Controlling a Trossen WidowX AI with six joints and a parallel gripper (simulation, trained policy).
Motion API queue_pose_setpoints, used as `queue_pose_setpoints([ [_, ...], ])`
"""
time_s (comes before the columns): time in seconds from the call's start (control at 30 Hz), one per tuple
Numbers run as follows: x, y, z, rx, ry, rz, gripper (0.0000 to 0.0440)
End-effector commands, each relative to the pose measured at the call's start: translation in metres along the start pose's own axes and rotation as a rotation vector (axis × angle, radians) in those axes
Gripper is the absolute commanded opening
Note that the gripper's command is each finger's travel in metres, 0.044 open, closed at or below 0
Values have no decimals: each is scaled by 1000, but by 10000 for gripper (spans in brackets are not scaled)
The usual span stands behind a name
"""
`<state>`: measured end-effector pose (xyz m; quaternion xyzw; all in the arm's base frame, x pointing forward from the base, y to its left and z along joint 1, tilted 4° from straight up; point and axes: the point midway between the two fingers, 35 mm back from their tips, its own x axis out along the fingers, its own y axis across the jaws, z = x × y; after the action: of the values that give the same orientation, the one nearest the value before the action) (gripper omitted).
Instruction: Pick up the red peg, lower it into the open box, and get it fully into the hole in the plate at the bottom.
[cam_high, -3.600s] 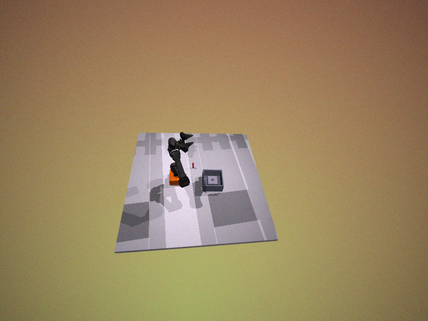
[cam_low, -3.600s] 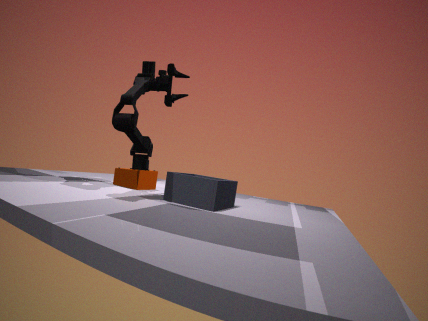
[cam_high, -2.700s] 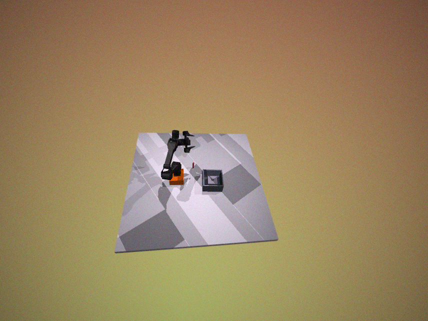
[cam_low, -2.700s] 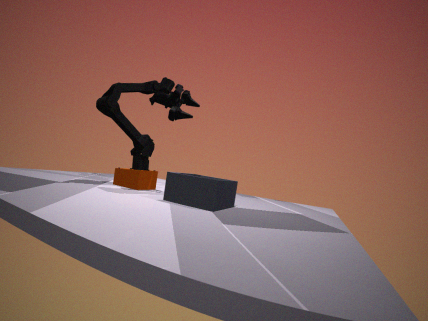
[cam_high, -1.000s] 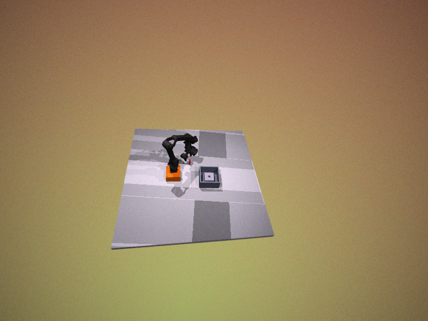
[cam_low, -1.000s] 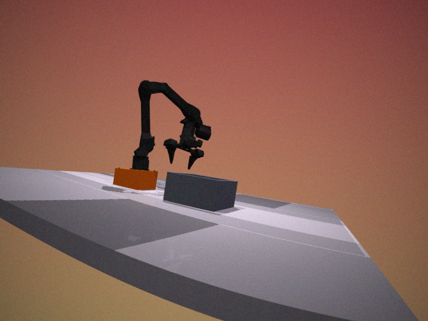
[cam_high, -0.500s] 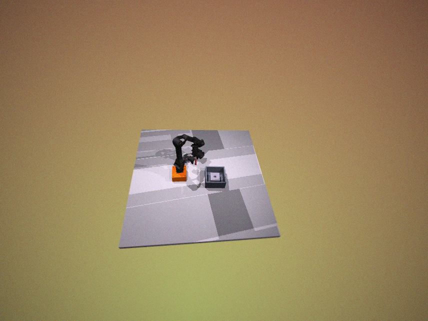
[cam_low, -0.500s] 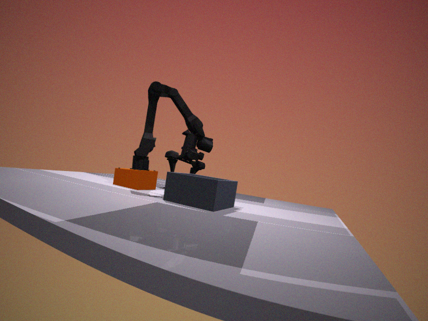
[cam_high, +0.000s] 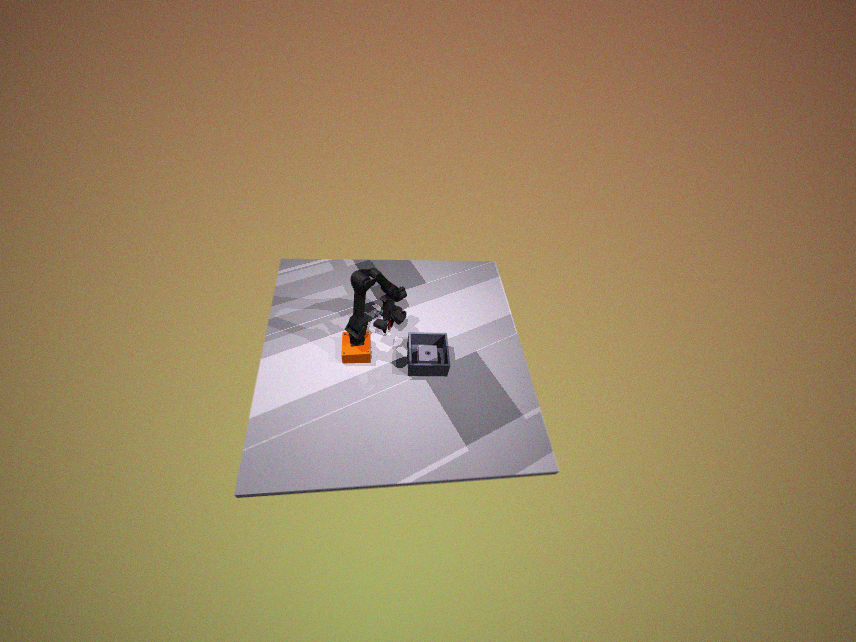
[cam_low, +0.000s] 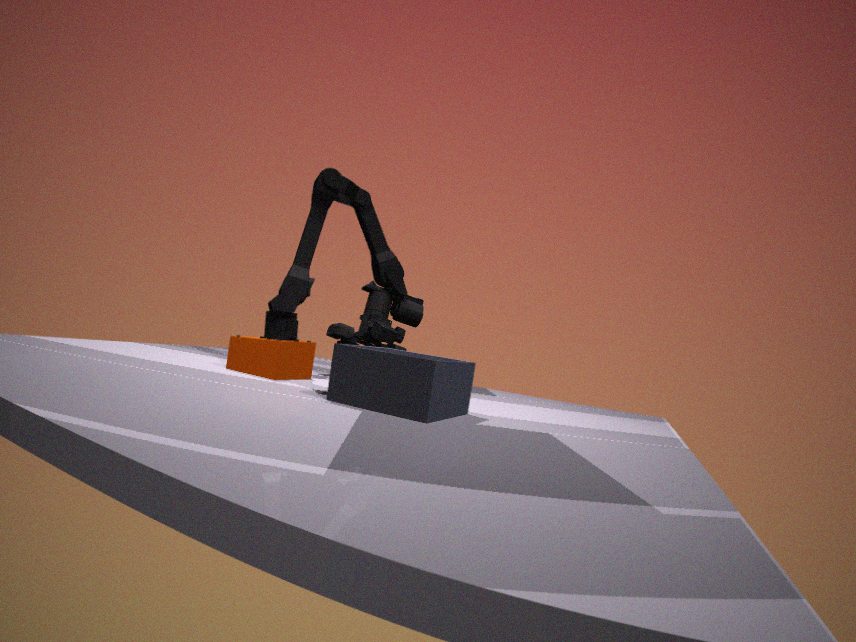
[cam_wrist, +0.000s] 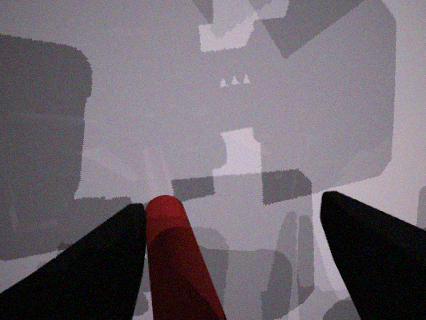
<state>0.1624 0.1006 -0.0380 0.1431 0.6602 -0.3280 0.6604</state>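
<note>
Standing beside orange base: box (cam_high: 428, 369) (cam_low: 380, 376).

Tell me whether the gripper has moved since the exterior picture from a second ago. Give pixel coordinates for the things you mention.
Yes. The gripper (cam_high: 388, 330) (cam_wrist: 234, 210) has come down; in the exterior view its fingers now drop behind the box (cam_high: 428, 371) (cam_low: 380, 376).
</note>
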Motion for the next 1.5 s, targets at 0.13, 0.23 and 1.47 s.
queue_pose_setpoints([
  [0.13,10,-4,-2,-7,11,-57,84],
  [0.23,12,-6,-2,-13,14,-83,19],
  [1.47,-99,-18,116,184,-182,-70,0],
])
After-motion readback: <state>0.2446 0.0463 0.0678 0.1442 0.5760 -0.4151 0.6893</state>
